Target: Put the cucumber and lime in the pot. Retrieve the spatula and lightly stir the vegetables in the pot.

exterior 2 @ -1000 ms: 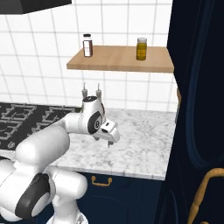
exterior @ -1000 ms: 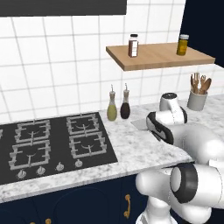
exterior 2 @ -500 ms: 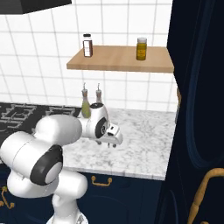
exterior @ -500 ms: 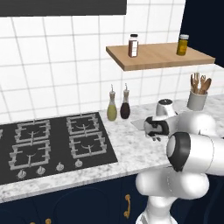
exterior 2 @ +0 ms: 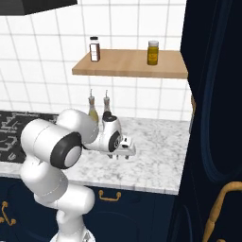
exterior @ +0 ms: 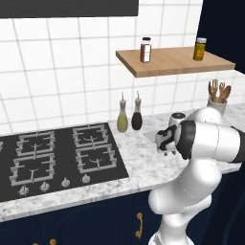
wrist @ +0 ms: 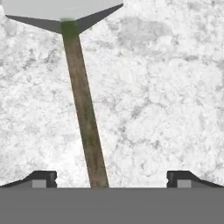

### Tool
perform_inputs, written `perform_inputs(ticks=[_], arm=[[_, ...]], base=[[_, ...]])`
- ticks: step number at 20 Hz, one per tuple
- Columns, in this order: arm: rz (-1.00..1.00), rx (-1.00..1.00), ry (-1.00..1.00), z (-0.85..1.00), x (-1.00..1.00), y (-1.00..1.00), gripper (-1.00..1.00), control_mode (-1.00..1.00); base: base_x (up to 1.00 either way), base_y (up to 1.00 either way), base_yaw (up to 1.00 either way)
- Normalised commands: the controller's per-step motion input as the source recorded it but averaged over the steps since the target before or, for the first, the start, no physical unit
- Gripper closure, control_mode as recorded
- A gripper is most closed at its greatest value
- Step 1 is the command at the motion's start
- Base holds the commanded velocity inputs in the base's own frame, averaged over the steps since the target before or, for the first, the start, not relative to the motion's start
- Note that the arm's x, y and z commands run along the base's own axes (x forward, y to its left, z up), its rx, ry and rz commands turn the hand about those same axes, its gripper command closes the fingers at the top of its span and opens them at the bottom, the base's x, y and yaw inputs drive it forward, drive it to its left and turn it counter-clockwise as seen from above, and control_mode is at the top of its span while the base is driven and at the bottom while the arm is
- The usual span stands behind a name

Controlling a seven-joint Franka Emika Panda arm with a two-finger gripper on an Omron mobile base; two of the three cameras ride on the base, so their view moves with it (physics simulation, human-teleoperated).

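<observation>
Spatula (wrist: 85, 113) lies flat on the marble table (wrist: 166, 87), its handle running from 6 toward 12 o'clock in the hand view, between the spread fingertips of the empty gripper (wrist: 111, 177). Retrieval seems underway; next: descend and close on the handle.

Home kitchen, rendered. Evidence: black gas hob (exterior: 57, 155) set into a marble-look counter (exterior 2: 156, 156), white tiled wall (exterior: 62, 72), wooden shelf (exterior: 177, 60) with two jars, oil bottles (exterior: 129, 115) by the wall, utensil crock (exterior: 217, 103), navy cabinets (exterior 2: 118, 198) with brass handles. Dark shape top left is probably an extractor hood (exterior 2: 33, 7).
</observation>
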Motion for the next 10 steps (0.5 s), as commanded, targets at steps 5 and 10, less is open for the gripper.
perform_inputs(ticks=[5,10], arm=[[0.11,0.0,0.0,-0.42,0.27,0.0,1.0,-1.0],[0.08,0.01,0.02,-0.29,0.07,0.02,1.0,-1.0]], base=[[0.0,0.0,0.0],[0.0,0.0,0.0]])
